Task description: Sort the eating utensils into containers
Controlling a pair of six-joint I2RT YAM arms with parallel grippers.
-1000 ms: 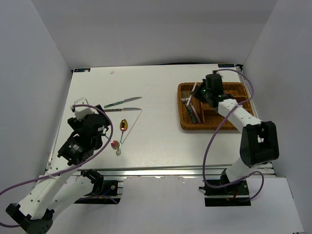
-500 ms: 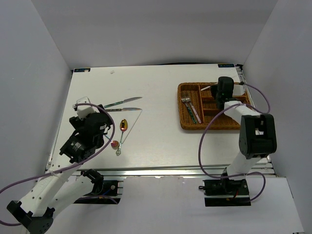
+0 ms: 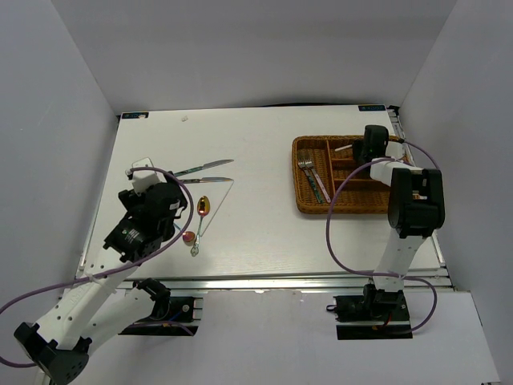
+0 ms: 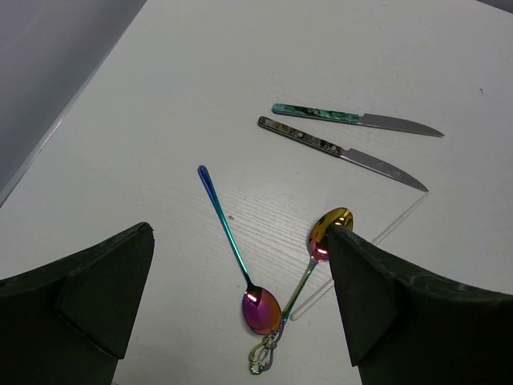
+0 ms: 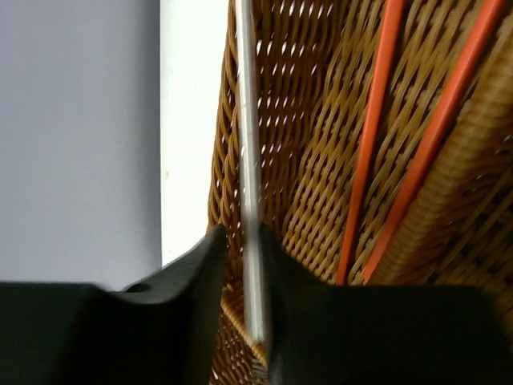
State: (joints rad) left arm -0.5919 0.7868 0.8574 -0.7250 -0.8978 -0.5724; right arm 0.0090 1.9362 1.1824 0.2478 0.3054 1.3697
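**Q:** What's the tray made of, and where have the utensils ended up?

**A:** A brown wicker tray (image 3: 337, 208) is seen at the right of the white, wood-grained surface (image 3: 264, 233), rectangular and split by woven dividers. Two forks (image 3: 308, 167) are laid lengthwise in its leftmost slot. Up close, a coarse open weave is shown, with two thin orange chopsticks (image 5: 369, 136) lying on it. A slim pale chopstick (image 5: 248, 160) is framed by the right claw (image 5: 243, 233), which is almost closed. A sliver of wicker shows on one side, so an actual grip can't be confirmed. Only the overhead view places that claw, at about the middle of the tray's far side.

**Q:** And the rest?

**A:** Everything else is spread out on the left of the surface. A green-handled knife (image 4: 317, 113) and a dark-patterned knife (image 4: 304, 137) are laid nearly parallel, close but apart. Nearer, a gold spoon (image 4: 330, 224) and a rainbow spoon (image 4: 232, 241) with a magenta bowl are angled together, with the gold one's ornate handle end just beside that bowl. A thin white stick (image 3: 216, 207) is slanted beside them. The left claw (image 4: 239, 233) is spread wide above the spoons with nothing held, and its right finger hides part of the gold spoon. A purple cable (image 3: 333, 233) is looped in front of the tray.
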